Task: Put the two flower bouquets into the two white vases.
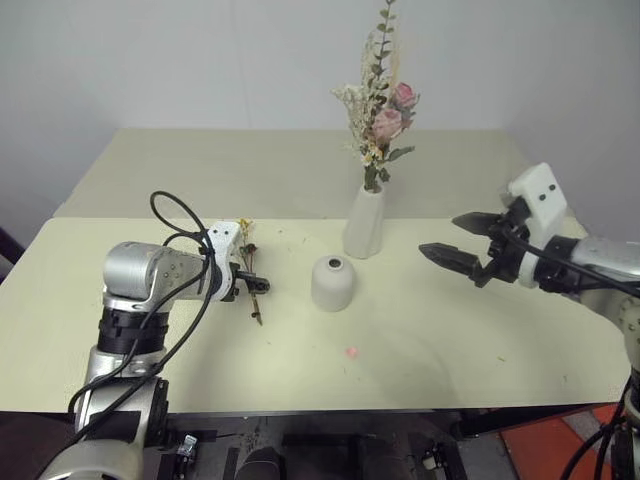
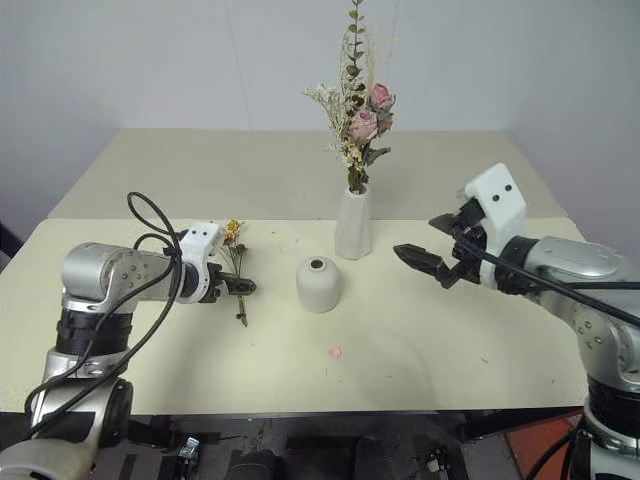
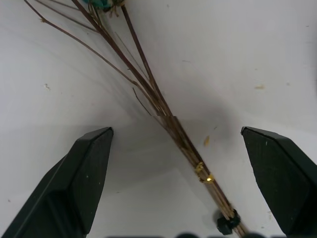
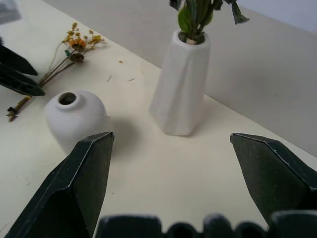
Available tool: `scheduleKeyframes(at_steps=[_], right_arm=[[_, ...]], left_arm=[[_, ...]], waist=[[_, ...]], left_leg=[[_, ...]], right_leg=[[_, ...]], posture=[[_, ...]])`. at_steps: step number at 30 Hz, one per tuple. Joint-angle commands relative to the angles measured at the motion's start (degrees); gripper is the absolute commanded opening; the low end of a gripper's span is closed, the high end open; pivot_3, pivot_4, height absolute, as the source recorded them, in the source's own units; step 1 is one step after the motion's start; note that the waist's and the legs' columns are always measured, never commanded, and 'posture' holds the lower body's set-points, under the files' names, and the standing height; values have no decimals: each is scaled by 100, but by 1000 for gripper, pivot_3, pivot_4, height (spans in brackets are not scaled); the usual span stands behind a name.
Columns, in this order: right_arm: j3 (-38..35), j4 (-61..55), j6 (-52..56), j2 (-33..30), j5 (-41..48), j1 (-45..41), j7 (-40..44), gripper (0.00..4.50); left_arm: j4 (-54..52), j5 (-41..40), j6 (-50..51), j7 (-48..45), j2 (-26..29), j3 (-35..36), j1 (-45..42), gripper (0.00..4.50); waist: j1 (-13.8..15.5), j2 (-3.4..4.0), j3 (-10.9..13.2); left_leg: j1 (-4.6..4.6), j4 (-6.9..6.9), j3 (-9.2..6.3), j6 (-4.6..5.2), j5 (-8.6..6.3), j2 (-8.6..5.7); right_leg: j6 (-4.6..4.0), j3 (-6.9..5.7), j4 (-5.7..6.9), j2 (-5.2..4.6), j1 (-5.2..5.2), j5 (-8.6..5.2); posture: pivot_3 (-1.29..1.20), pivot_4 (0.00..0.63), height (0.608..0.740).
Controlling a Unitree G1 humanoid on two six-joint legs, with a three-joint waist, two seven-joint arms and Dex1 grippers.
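Two cream tables (image 1: 450, 340) stand pushed together, the nearer one bearing all the task's things, and on it the largest is the tall bunch of cream sprigs, pink roses and green leaves (image 1: 381, 110), which already stands upright with its stems down in the mouth of the tall tapered white vase (image 1: 364, 222); that vase sits close to the seam where the near table meets the far one, about midway along it. The right gripper (image 1: 462, 240) hangs in the air over the right part of the near table, well apart from both vases, pointing toward them with its two black fingers spread wide and nothing between them. The left gripper (image 2: 243, 286) is low over the left part of the table, its fingers likewise released and parted; the left wrist view shows them standing on either side of the thin brown stems without touching them. Just in front of the tall vase, toward the near edge, sits the short dome-shaped white vase (image 1: 333, 283), its small round mouth empty. The small bunch with orange-yellow blooms (image 2: 236, 262) lies flat on the table to the left of the squat vase, blooms toward the seam and stem ends toward the near edge. A tiny pink scrap (image 1: 351, 351) lies on the bare surface nearer the front edge, apart from everything else.
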Motion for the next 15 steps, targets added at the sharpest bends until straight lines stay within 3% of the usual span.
scheduleKeyframes(at_steps=[1, 13, 15], right_arm=[[-484, -322, 24, -216, 226, 142, 101, 4500], [-673, -461, -92, -144, 449, 390, -312, 4500], [-667, -454, -124, -168, 435, 424, -319, 4500]], left_arm=[[300, 10, -102, -339, 5, -110, -211, 3954], [1772, 641, -1065, -901, -200, -837, -611, 19], [1934, 739, -1185, -961, -223, -853, -659, 19]], waist=[[4, 0, 0], [33, 2, -13], [43, 3, -22]], left_leg=[[0, 0, 0, 0, 0, 0], [9, 3, 1, 0, 0, -3], [11, 3, 0, 0, 0, -3]], right_leg=[[0, 0, -1, 0, 1, 0], [2, 0, 0, -2, 17, 0], [2, -1, 1, -2, 19, 0]], posture=[[0, 150, 740], [0, 150, 740], [0, 150, 740]])
